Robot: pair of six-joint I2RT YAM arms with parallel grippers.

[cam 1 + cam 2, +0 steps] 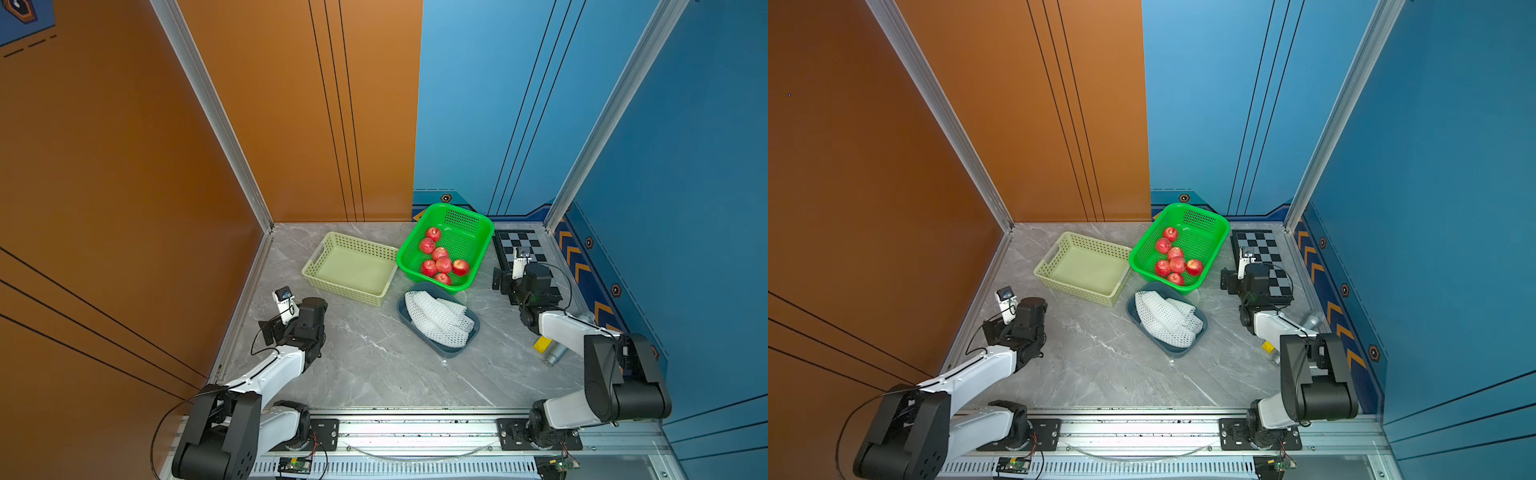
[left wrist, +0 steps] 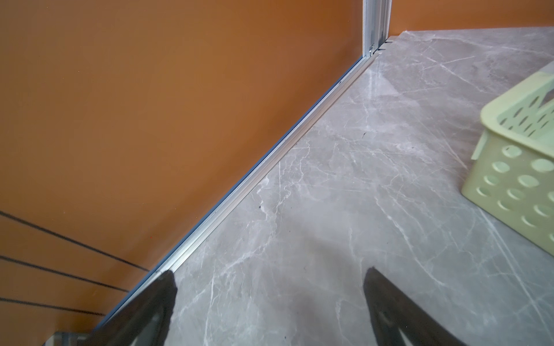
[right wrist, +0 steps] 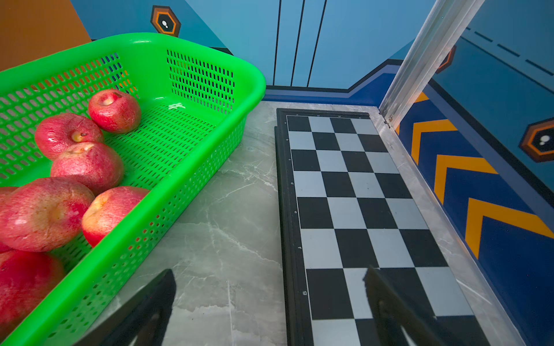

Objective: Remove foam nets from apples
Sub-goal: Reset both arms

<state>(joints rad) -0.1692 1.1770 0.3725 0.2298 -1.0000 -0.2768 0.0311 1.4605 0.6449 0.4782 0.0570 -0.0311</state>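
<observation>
Standing at the front rail, with twelve o'clock at the back wall, I see the green basket (image 1: 465, 216) at about one o'clock on the marble tabletop (image 1: 374, 365). Seven red apples (image 1: 444, 264) lie in it, all bare. At its six o'clock, just beside it, a grey-blue tub (image 1: 451, 353) holds the white foam nets (image 1: 438, 320), crumpled in a heap. At the green basket's nine o'clock sits a pale yellow perforated basket (image 1: 349, 239), their rims nearly touching.

The left claw (image 2: 269, 272) hangs at the tabletop's nine o'clock edge near the orange wall, its fingers spread wide with nothing between them. The right claw (image 3: 269, 271) sits at three o'clock from the apples, over the near edge of a chessboard (image 1: 523, 241). It is likewise spread and holding nothing.
</observation>
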